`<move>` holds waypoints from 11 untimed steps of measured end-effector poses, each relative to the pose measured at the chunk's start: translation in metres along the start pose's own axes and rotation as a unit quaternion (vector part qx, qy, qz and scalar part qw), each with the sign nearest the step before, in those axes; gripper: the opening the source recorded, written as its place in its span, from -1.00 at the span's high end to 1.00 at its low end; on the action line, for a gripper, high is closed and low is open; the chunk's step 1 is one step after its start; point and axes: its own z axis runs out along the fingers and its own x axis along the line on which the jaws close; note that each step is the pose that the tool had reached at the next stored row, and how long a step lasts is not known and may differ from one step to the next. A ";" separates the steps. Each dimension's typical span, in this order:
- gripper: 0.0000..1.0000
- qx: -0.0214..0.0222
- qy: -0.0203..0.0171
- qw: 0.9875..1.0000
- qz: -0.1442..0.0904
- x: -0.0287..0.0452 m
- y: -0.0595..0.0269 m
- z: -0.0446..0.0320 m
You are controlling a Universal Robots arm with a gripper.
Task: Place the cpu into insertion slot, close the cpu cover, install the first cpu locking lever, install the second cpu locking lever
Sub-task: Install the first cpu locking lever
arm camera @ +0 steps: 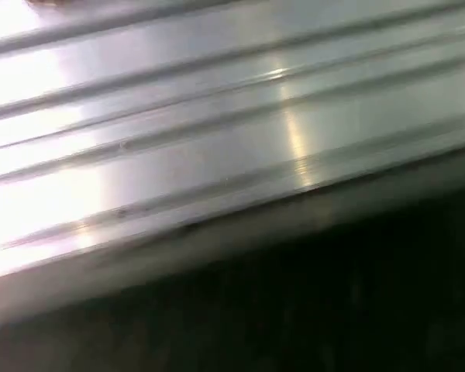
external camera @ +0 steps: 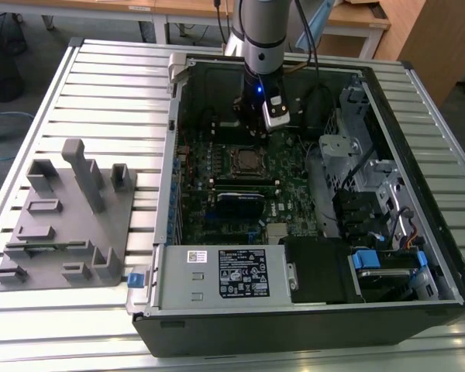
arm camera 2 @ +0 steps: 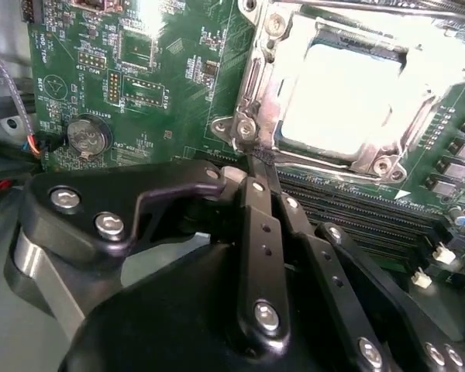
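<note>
Silver cpu (arm camera 2: 349,97) lies flat in the insertion slot (arm camera 2: 257,89); gripper (arm camera 2: 257,167) closed, holding nothing.

Exterior view: looking down from high and well back at the open computer case (external camera: 310,194).
Second wrist view: sitting close over the green motherboard (arm camera 2: 170,70), which both are sharing.
First wrist view: skimming ribbed metal.

Ribbed metal table (external camera: 101,85), wooden desks (external camera: 178,9) behind, grey floor (external camera: 31,46)

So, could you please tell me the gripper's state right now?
Gripper: shut, holding nothing, fingertips together just beside the corner of the cpu cover.
</note>
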 end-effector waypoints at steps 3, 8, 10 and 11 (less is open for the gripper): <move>0.79 0.001 0.000 1.000 0.000 0.0001 -0.0002 0.0000; 0.79 0.001 0.000 1.000 0.000 -0.0001 0.0000 -0.0021; 0.79 0.001 0.000 1.000 0.000 -0.0002 0.0000 -0.0040; 0.79 0.001 0.000 1.000 0.000 -0.0003 0.0001 -0.0047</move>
